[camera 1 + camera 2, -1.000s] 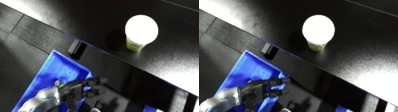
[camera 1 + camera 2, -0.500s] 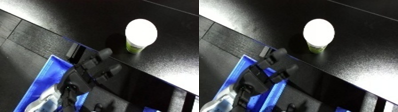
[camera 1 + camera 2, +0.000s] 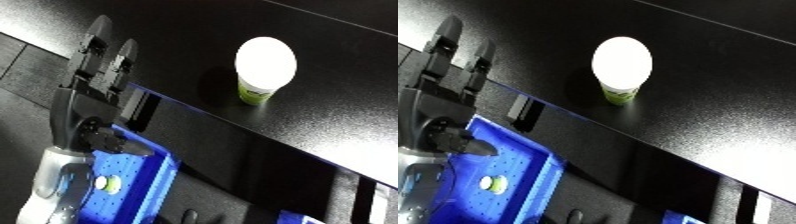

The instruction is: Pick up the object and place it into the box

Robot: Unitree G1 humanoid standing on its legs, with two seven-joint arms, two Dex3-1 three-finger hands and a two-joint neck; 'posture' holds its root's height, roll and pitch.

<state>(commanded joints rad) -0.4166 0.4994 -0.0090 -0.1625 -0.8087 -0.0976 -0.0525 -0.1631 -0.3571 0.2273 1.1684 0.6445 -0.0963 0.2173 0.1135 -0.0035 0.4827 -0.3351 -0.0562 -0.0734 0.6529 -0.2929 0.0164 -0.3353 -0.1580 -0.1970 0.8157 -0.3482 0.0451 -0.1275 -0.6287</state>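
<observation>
Reaching up over the table [image 3: 338, 125] edge, the left hand [image 3: 89, 95] has its fingers straight and relaxed — holding nothing. The cup [image 3: 263, 70] stands upright on the table, well apart to the right; the blue bin [image 3: 133, 185] sits below.

- A black table [image 3: 338, 125] is being seen from above, its top shining in the light.
- A cup [image 3: 264, 70] with a white lid and green side is being held up by it, standing upright.
</observation>
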